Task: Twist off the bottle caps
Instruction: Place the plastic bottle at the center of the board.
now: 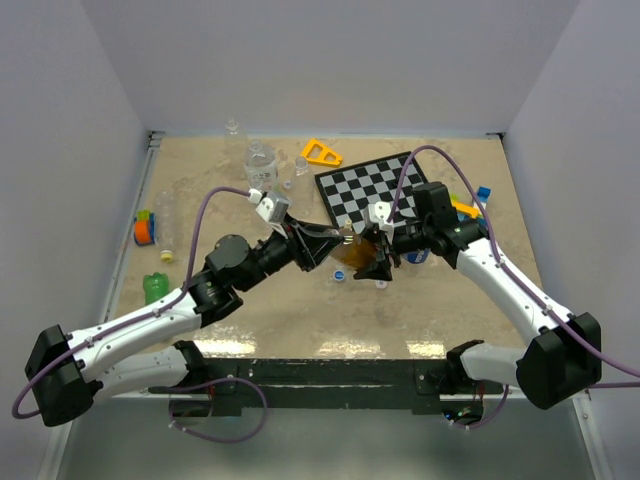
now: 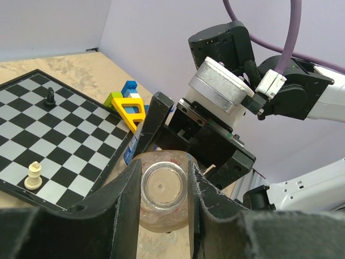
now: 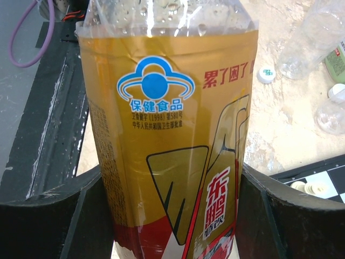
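An amber bottle (image 1: 352, 250) with a gold and red label (image 3: 167, 135) hangs between both arms above the table's middle. My right gripper (image 3: 170, 216) is shut on its body, one finger pressed to each side. My left gripper (image 2: 164, 189) is shut on its round top end (image 2: 163, 186); I cannot tell whether that is a cap or the bare mouth. A blue cap (image 1: 340, 277) lies on the table just below. A white cap (image 3: 266, 74) also lies loose. A green bottle (image 1: 155, 288) stands at the left.
A chessboard (image 1: 375, 185) with a white piece (image 2: 34, 176) and a black piece (image 2: 49, 96) lies behind the grippers. Toy blocks (image 2: 129, 105) and a blue-labelled bottle (image 2: 131, 148) sit at its right edge. Clear bottles (image 1: 258, 160) and a yellow triangle (image 1: 320, 152) stand at the back.
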### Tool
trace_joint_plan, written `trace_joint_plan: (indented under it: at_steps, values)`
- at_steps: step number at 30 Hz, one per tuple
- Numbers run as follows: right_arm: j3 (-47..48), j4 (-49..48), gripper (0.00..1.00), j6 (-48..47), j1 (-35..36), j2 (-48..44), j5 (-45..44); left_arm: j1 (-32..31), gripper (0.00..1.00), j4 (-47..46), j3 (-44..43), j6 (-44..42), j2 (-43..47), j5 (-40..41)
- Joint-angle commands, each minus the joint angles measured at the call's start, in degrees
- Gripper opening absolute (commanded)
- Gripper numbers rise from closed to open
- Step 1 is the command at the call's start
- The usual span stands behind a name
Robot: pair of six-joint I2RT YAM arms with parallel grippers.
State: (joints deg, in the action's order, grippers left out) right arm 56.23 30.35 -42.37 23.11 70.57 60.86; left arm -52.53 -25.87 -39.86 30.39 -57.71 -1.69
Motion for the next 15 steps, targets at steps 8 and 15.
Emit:
trace_joint_plan:
  at_steps: [8,15]
  values:
    - [0.8,2.3,0.98,-4.0,-0.3,-1.9,1.0,0.1,0.00,11.5,-5.8,-6.4,3.8,4.6]
    - [0.1,1.6,0.98,-4.6,-1.0,-4.4,-1.1,0.7,0.00,22.3,-9.2,-11.4,4.5,9.2]
